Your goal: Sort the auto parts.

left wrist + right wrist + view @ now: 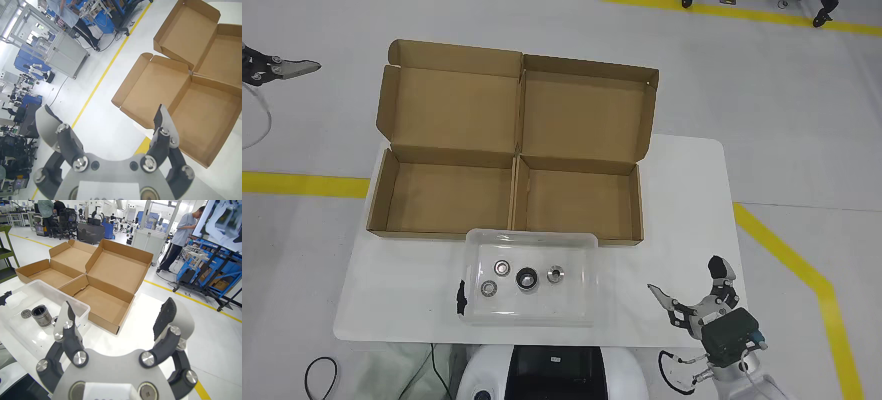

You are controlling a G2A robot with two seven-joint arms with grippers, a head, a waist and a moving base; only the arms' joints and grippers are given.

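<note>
Auto parts [504, 268]: four small metal pieces, pale rings and a stubby cylinder [527, 277] with a dark bore. They lie loose and apart in the clear bin [530, 236], lower centre of the top view.
Bin: on the white table [682, 200], just below two open cardboard boxes [577, 200] set side by side.
My right hand [117, 306]: spread wide, holding nothing, over the table's lower right, well apart from the bin.
My left hand [103, 109]: spread wide, holding nothing, with the floor [105, 56] between its fingers and the boxes to its right.
</note>
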